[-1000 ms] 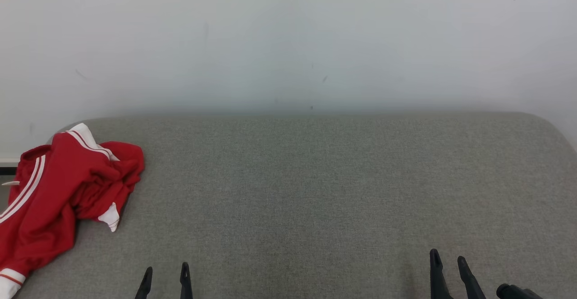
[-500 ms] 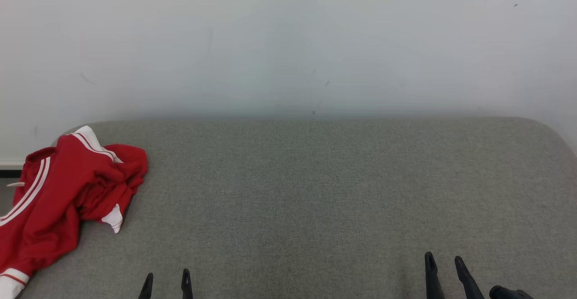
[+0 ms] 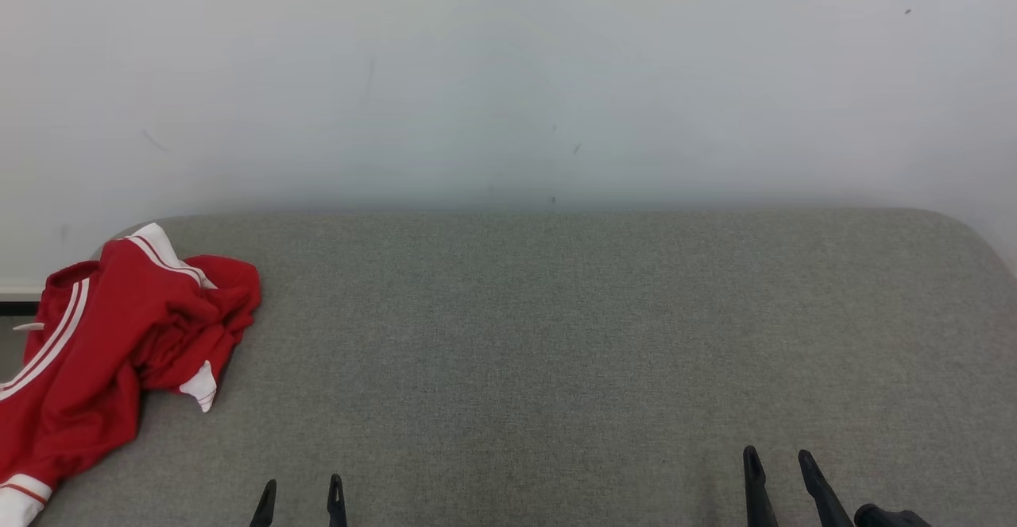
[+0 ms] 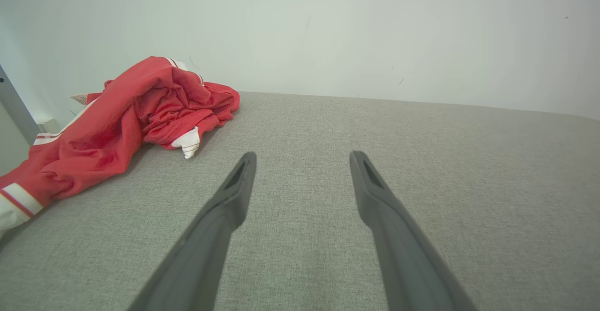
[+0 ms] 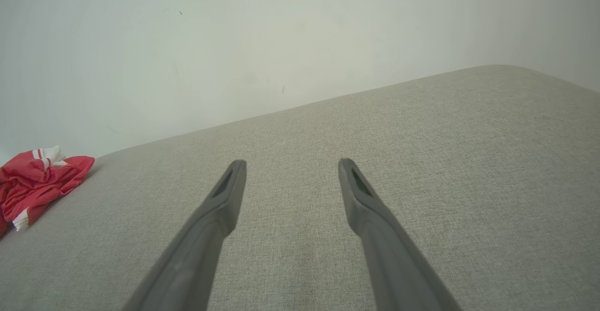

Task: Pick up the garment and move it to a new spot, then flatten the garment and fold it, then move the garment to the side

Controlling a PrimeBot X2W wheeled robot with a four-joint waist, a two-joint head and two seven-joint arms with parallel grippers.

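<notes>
Red garment point(image 3: 119, 336) with white stripes lies crumpled on the grey cushion point(image 3: 556, 328), ahead and well left of the left gripper point(image 3: 303, 486). Both it and the right gripper point(image 3: 777, 457) stand spread, grasping nothing.

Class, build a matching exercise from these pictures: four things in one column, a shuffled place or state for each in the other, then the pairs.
1 garment
2 left gripper
3 right gripper
4 wall

A white, behind the cushion
B open, far from the garment
C crumpled at the cushion's left end
D open, nearer the garment

Pairs: 1-C, 2-D, 3-B, 4-A
</notes>
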